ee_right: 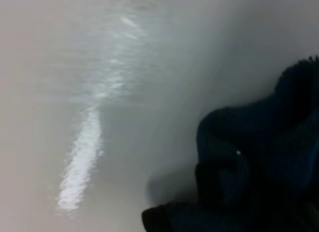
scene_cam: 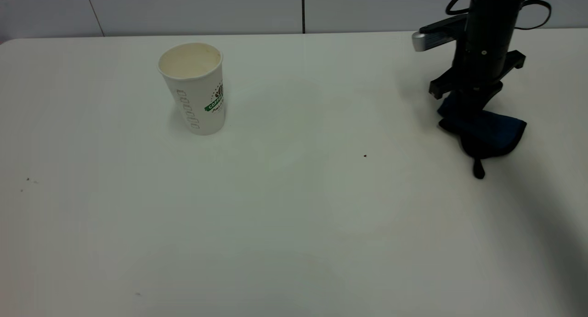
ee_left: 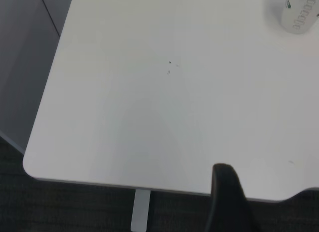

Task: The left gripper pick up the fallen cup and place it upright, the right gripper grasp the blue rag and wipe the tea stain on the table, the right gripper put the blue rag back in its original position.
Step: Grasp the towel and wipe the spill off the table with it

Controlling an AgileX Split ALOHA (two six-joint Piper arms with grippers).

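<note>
The black right gripper [scene_cam: 468, 106] stands vertically over the small dark-blue folded rag [scene_cam: 491, 131] at the table's [scene_cam: 294, 216] far right; whether it grips the cloth cannot be told. Soft and limp, the rag is best pinched at a bunched fold. The left wrist view shows the upright white paper cup [ee_left: 299, 15], one dark finger of the left gripper [ee_left: 230, 199] parked off the edge. The right wrist view shows crumpled blue cloth close.

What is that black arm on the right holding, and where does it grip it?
The right gripper is down on the blue rag, at its far edge; the rag lies on the table. Whether the fingers actually pinch it cannot be told.
</note>
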